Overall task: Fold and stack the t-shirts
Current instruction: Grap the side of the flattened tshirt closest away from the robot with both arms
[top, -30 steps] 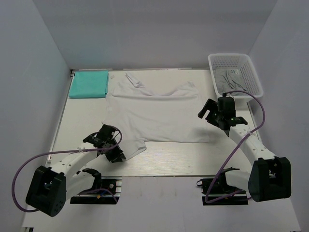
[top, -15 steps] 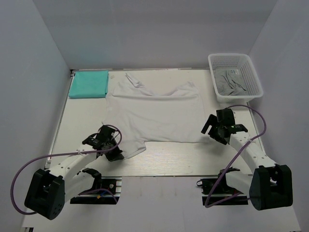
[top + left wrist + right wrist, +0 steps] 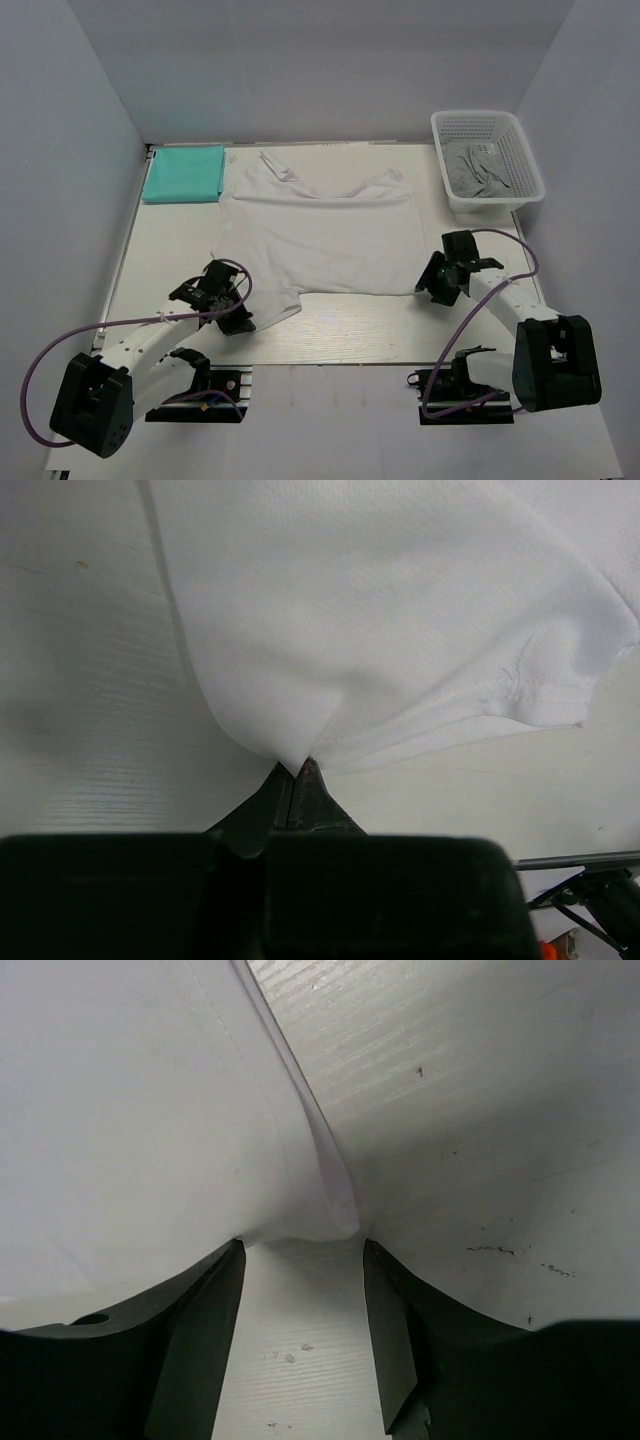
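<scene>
Table (image 3: 170, 250), pale, bearing all else; white t-shirt (image 3: 320, 235) spread flat over its middle, collar towards the left, not yet folded as I read it; teal t-shirt (image 3: 183, 173), a neat folded rectangle well beyond my left gripper (image 3: 243, 322); basket (image 3: 487, 122) well beyond my right gripper (image 3: 430, 285), with grey cloth (image 3: 480, 170) inside it.

Left gripper (image 3: 295, 770): fingers together, pinched on the white t-shirt's near-left corner; cloth fans away ahead of the tips.

Right gripper (image 3: 300, 1245): fingers apart; the near-right hem corner sits at the mouth of the gap, touched by neither finger as far as I can see.

My judgement: one shirt is folded and placed; the white one awaits its first fold once the right side closes; stacking is left.
</scene>
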`<action>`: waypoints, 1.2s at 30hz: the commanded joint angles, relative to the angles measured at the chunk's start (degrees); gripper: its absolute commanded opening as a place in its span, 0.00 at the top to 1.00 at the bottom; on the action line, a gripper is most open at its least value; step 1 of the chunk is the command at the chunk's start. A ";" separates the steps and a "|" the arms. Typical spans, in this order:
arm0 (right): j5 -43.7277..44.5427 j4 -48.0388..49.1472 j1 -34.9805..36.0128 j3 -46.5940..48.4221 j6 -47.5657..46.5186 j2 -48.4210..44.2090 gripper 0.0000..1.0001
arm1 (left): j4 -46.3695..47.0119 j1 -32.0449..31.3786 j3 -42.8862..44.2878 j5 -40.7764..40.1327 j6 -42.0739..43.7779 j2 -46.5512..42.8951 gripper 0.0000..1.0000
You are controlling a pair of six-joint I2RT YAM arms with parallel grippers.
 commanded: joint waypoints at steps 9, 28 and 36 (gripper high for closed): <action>3.69 2.60 0.04 -0.74 2.53 4.59 0.40 | -0.74 -0.18 0.64 -0.20 1.10 0.64 1.00; -4.28 -14.27 -0.05 -0.13 -0.72 -11.13 1.00 | -20.50 -0.18 8.46 3.93 -0.75 -11.13 1.00; -6.85 -12.08 0.04 4.00 -1.77 -9.21 1.00 | -9.29 -0.18 10.57 4.19 2.40 -10.18 1.00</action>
